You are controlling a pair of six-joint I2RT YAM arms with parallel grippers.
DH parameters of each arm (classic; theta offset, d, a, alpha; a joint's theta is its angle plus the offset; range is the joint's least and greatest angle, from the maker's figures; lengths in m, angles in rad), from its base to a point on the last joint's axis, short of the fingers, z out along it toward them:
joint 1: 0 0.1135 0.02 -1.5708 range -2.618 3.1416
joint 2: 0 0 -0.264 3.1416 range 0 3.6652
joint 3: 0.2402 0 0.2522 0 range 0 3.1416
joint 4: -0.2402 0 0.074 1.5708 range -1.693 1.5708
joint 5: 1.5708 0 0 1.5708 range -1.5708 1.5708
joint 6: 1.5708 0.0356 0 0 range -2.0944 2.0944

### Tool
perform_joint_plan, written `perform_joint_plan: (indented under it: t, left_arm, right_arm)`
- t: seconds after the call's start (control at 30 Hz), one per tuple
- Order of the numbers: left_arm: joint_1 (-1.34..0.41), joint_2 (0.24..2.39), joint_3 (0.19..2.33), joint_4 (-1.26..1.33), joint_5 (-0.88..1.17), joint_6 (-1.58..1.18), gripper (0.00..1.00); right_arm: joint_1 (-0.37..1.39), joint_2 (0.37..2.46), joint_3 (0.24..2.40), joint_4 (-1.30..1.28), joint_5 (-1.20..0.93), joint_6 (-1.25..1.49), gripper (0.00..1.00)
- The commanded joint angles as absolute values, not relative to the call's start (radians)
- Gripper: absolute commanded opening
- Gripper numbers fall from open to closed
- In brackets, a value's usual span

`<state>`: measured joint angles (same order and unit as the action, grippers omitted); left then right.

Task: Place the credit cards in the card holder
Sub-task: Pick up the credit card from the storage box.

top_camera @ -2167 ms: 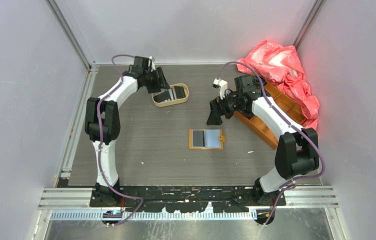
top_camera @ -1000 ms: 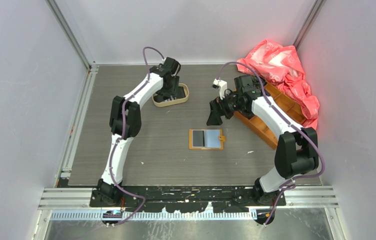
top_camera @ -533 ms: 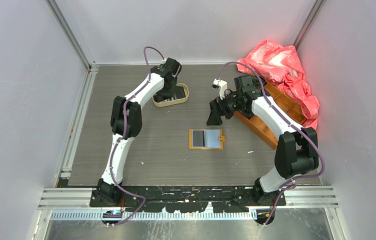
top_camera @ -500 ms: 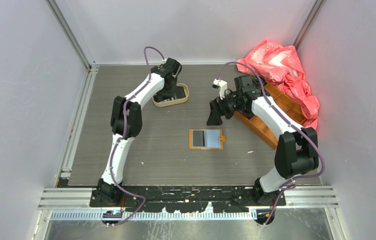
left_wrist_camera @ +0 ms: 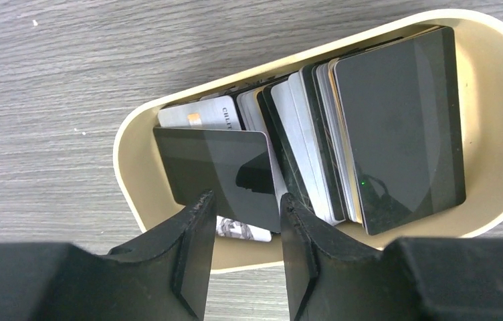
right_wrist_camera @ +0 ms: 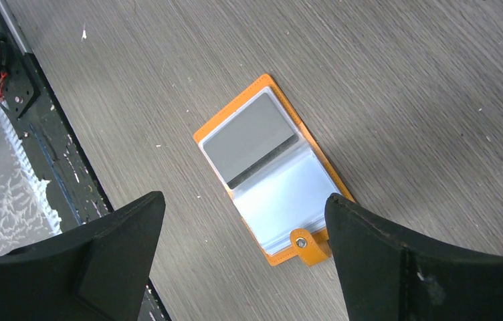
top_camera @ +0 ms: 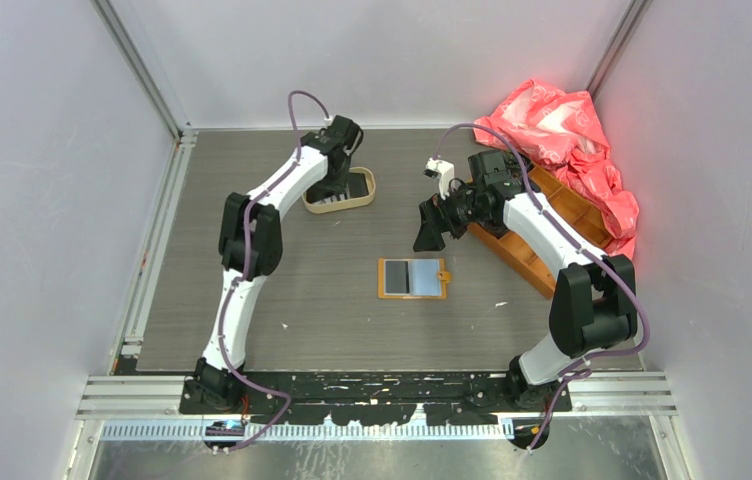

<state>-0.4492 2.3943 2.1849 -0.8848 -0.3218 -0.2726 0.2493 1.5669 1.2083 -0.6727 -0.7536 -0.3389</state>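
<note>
**Left gripper down in the card tray, right gripper wide over the open holder**

Nearest my side, the card holder (top_camera: 412, 278) lies opened flat on the table (top_camera: 282, 290), about mid-table, well clear of both arms. From the right wrist view I see a grey card (right_wrist_camera: 249, 137) in one sleeve. The other sleeve (right_wrist_camera: 279, 200) is pale and shiny, and I can't tell if it holds anything. The snap tab (right_wrist_camera: 302, 244) sticks out at the end of that sleeve, on the right side of the holder in the top view.

The right gripper (top_camera: 430, 228) hangs above the table just beyond and right of the holder, not touching it. Its fingers (right_wrist_camera: 122, 254) are spread wide, nothing between them.

Further back on the left sits the oval tan tray (top_camera: 337, 207), and the left gripper (left_wrist_camera: 241, 200) is down at its near end. The credit cards (left_wrist_camera: 316, 134) stand packed in the tray as a leaning row, with a black one (left_wrist_camera: 399, 127) facing up at one end. At the other end a second black card (left_wrist_camera: 212, 167) leans apart from the row, over a white card with a chip (left_wrist_camera: 202, 114). The left fingers (left_wrist_camera: 195, 247) stand a narrow gap apart right over the lower edge of that leaning card. They aren't clamped on it that I can see; whether a tip touches it I can't tell.

Far right, the orange compartmented box (top_camera: 522, 255) sits against the wall with a crumpled pink bag (top_camera: 562, 130) piled on its far end.
</note>
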Motion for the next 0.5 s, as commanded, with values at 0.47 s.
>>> perform_joint_plan:
  t: [0.47]
  left_arm:
    - [-0.436,2.264,2.126,-0.885,-0.401,-0.238,0.29]
  right_arm:
    - [0.254,1.565,1.25,-0.664,-0.779,-0.352,0.94]
